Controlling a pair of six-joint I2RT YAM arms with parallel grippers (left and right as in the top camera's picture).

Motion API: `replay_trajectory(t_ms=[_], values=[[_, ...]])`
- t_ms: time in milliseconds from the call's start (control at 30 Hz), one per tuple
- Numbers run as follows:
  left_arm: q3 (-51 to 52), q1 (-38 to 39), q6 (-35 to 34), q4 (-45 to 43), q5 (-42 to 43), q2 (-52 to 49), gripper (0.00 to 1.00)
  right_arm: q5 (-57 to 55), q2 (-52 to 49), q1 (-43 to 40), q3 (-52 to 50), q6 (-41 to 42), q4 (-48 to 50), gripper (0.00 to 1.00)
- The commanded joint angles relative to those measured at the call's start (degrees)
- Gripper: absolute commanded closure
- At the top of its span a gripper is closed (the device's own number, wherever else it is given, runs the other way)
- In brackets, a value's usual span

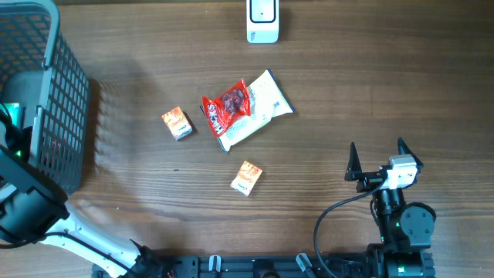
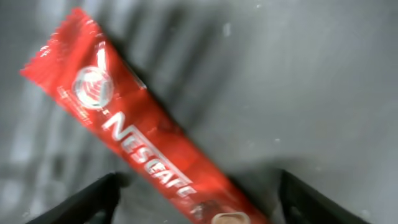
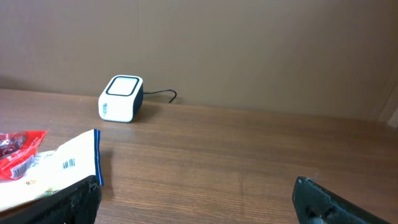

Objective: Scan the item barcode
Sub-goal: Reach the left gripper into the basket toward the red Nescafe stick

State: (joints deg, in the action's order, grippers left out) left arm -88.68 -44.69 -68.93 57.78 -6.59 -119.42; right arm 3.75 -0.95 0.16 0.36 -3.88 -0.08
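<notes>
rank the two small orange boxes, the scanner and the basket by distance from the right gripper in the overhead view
From the right gripper:
1. lower orange box, mid-table.
2. scanner, far edge.
3. upper orange box, further across the table.
4. basket, left arm's side.

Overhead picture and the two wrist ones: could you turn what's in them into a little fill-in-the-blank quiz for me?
1. There are ___ small orange boxes lying loose on the wood.
2. The red bag lies on top of a ___ packet.
3. The brand printed on the red stick reads ___.
4. The right pincer is ___, with nothing between its fingers.

Missing words: two; white; Nescafe; open.
</notes>
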Motion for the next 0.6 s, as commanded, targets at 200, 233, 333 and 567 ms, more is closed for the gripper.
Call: replay_trajectory(t_ms=[200, 233, 333, 567], values=[[2.6, -0.2, -0.5, 0.9, -2.0, -1.9, 0.93, -1.0, 0.2, -0.4, 0.0, 0.9, 0.1, 0.00], [2.6, -0.2, -0.5, 1.4, -2.0, -1.9, 0.96, -1.0, 0.2, -0.3, 0.0, 0.9, 0.1, 0.00], [2.5, -0.2, -0.5, 2.3, -2.0, -1.7, 0.96, -1.0, 0.2, -0.4, 0.0, 0.9, 0.1, 0.00], [2.3, -0.2, 4.2, 3.2, -1.8, 2.3, 0.96, -1.0, 0.2, -0.3, 0.0, 0.9, 0.1, 0.00]])
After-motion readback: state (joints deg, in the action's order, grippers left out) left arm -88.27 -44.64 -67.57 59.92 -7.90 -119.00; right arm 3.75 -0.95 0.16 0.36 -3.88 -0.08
